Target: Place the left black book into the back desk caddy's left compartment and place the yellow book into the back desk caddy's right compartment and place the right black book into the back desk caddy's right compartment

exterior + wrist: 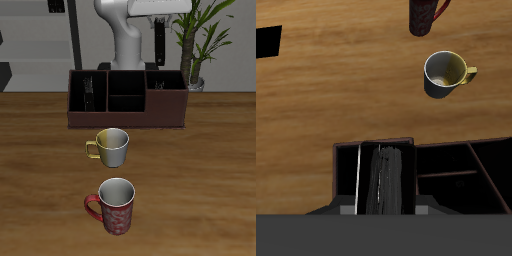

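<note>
The back desk caddy (127, 110) stands along the far side of the desk (40, 160) and serves as the landmark. In front of it, toward the desk's front edge, stands a yellow-handled mug (110, 147), with a red patterned mug (115, 206) farther forward; bare wood lies on both sides of them. One end compartment (384, 180) of the caddy holds a single upright book (388, 182), with plenty of room beside it. The middle sections (126, 92) look open from above, and the opposite end compartment (166, 90) also has a book in it. A potted plant (197, 40) rises just behind that end.
</note>
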### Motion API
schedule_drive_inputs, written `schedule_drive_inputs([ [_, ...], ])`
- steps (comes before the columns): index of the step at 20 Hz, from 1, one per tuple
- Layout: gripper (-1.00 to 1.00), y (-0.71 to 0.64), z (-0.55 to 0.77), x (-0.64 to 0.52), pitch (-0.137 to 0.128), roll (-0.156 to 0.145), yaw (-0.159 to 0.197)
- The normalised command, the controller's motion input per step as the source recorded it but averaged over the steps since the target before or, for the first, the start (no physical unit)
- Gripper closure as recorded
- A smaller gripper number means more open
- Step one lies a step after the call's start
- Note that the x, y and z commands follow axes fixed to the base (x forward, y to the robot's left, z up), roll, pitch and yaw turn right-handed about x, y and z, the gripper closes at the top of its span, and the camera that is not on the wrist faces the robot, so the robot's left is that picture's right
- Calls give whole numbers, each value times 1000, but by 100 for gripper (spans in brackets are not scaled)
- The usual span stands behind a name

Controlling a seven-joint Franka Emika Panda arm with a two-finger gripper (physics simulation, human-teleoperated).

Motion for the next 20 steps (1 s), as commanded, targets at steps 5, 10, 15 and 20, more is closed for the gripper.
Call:
schedule_drive_inputs([
  [5,100,263,-218,-5,30,28,17],
  [10,100,161,-120,47,16,11,1],
  [15,100,91,-120,35,15,14,39],
  [20,100,26,-38,34,0,-9,34],
])
